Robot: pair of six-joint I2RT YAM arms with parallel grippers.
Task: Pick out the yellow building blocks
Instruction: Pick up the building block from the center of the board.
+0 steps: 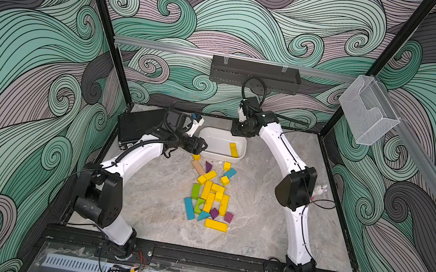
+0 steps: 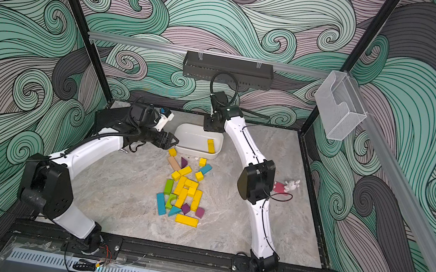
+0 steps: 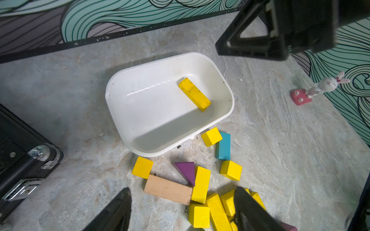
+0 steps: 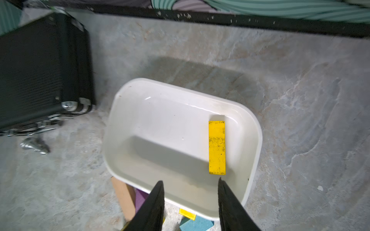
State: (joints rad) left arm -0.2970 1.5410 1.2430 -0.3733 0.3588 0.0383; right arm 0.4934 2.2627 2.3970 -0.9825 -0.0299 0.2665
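Observation:
One yellow bar (image 1: 233, 149) (image 4: 217, 148) lies inside the white tub (image 1: 215, 142) (image 4: 170, 130), near its right wall. Several yellow building blocks (image 1: 212, 198) (image 2: 186, 194), cubes and bars, lie mixed with other colours on the table in front of the tub. More of them (image 3: 201, 184) show in the left wrist view. My left gripper (image 1: 203, 146) (image 3: 183, 190) hovers open over the blocks at the tub's front left corner, holding nothing. My right gripper (image 1: 238, 130) (image 4: 190, 180) hangs above the tub's back edge, its jaws apart with nothing between them.
Teal, purple and lime-green blocks and a tan bar (image 1: 198, 167) lie among the yellow ones. A black case (image 1: 140, 126) stands at the back left beside the tub. A small bunny figurine (image 2: 289, 185) on a pink base sits right of the right arm.

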